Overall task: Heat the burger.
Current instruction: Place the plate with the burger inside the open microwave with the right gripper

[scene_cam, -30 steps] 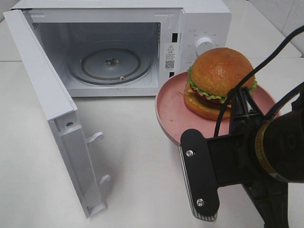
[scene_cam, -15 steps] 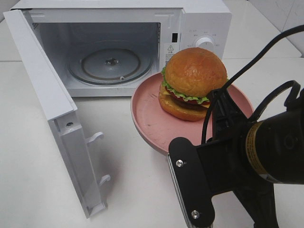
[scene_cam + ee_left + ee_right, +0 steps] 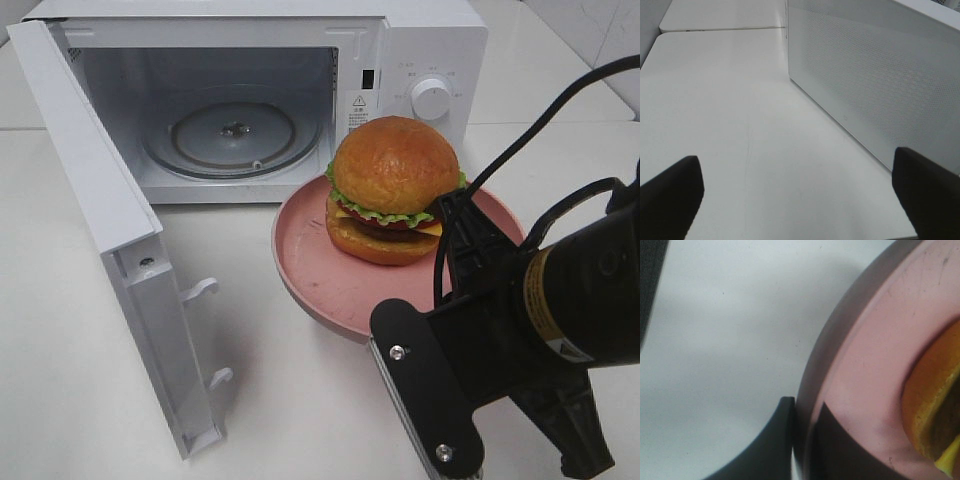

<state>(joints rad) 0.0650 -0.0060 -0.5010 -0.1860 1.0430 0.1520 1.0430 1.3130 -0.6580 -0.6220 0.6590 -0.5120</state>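
Desk (image 3: 290,400) with open microwave (image 3: 430,40), pink plate (image 3: 310,250) just before its mouth, burger (image 3: 395,185) sitting on the plate.
Door (image 3: 90,190) is swung wide at the left and the turntable (image 3: 232,135) is bare, so only the cavity's lip seems likely to catch the plate. Right gripper (image 3: 802,440) pinches the plate's rim; best keep it level and go in slowly. Left gripper (image 3: 795,195) hangs spread over bare desk.

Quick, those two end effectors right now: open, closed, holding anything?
Left end effector: open, holding nothing.
Right end effector: closed on the rim of the pink plate, which carries the burger.
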